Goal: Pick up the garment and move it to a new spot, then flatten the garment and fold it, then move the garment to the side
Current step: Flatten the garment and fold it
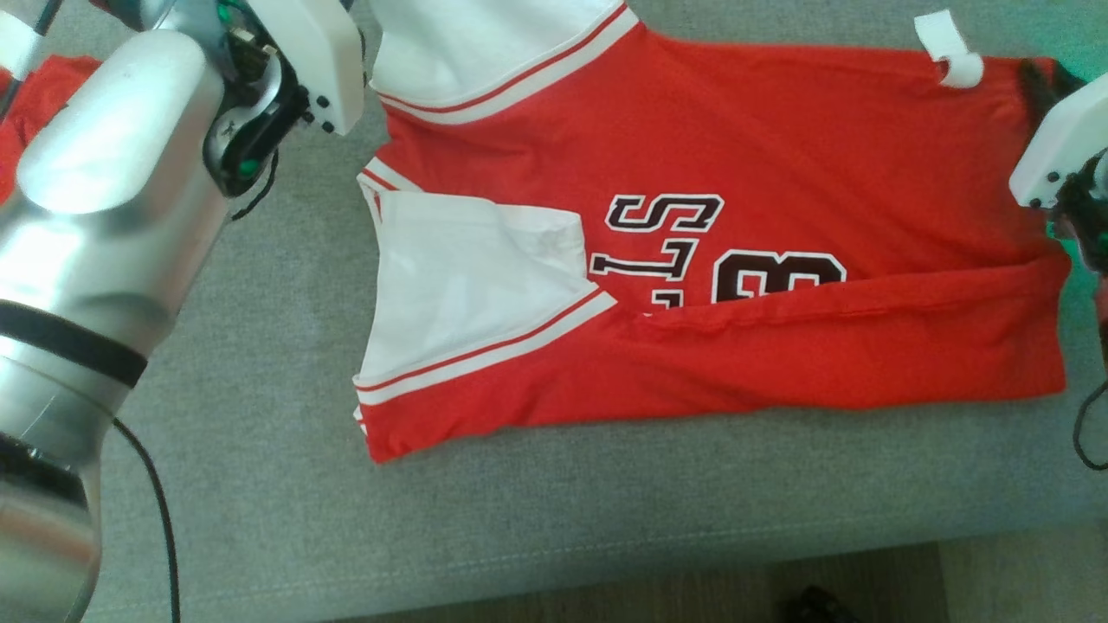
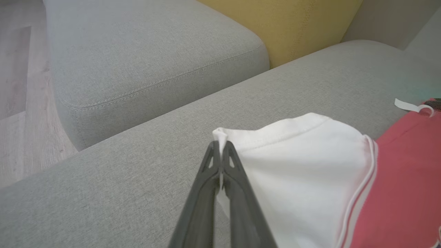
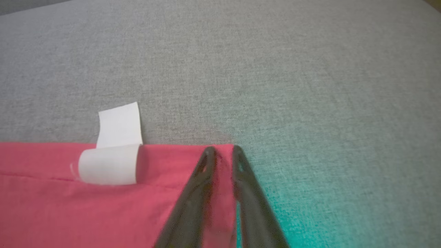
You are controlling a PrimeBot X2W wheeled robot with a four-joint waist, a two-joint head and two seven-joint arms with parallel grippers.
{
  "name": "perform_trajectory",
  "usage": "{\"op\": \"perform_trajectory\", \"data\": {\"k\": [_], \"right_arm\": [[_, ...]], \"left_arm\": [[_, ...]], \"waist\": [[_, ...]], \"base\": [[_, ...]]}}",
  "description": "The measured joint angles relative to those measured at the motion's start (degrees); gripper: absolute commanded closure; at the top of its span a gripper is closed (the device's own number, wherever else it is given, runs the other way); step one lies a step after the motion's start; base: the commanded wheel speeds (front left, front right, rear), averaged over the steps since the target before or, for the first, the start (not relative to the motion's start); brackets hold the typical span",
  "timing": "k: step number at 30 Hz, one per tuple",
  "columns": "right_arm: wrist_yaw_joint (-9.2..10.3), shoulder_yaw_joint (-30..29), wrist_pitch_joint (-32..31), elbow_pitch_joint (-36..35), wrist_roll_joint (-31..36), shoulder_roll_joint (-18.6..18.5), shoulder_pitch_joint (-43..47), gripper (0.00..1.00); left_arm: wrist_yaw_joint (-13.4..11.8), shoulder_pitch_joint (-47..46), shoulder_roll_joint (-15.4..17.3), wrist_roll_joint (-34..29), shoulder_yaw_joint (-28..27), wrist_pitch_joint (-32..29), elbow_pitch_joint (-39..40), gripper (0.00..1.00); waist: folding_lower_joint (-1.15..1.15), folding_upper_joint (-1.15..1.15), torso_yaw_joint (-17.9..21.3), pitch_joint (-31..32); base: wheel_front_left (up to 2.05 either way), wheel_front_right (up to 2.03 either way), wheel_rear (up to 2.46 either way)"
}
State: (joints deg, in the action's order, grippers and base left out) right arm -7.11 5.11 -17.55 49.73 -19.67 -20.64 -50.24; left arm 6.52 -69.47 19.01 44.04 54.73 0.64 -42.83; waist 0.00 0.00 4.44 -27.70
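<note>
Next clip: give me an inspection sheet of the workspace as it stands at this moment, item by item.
Surface: grey sofa cushion, bare round the garment.
Job's things: red jersey lies flat, its near edge folded over the lettering; near sleeve is folded in; far sleeve is lifted at its edge; white label sits at the far hem.
Clutter: red cloth at the head view's left edge, unclear what.
Grippers: left gripper is shut on the far sleeve; right gripper straddles the red hem corner with a narrow gap, grip uncertain.
Cables: black cable by the left forearm; second cable at the right edge.
Surroundings: second grey cushion, yellow cushion, wooden floor.
</note>
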Motion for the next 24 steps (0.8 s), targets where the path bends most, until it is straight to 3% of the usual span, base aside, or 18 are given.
{"op": "perform_trajectory", "data": {"k": [6,24], "right_arm": [[0.00,-0.7,3.1,1.6,-0.6,0.1,-1.4,1.00],[0.00,-1.7,20.2,5.6,1.6,0.2,-12.1,1.00]], "left_arm": [[-1.7,-0.2,0.0,0.0,-0.1,2.1,-1.2,1.00],[-6.1,-5.6,-1.9,-2.7,-3.0,12.8,-5.6,1.00]], "waist": [[0.00,0.00,0.0,-0.4],[0.01,0.00,-0.4,-3.2]], "base": [[0.00,0.00,0.00],[0.00,0.00,0.00]]}}
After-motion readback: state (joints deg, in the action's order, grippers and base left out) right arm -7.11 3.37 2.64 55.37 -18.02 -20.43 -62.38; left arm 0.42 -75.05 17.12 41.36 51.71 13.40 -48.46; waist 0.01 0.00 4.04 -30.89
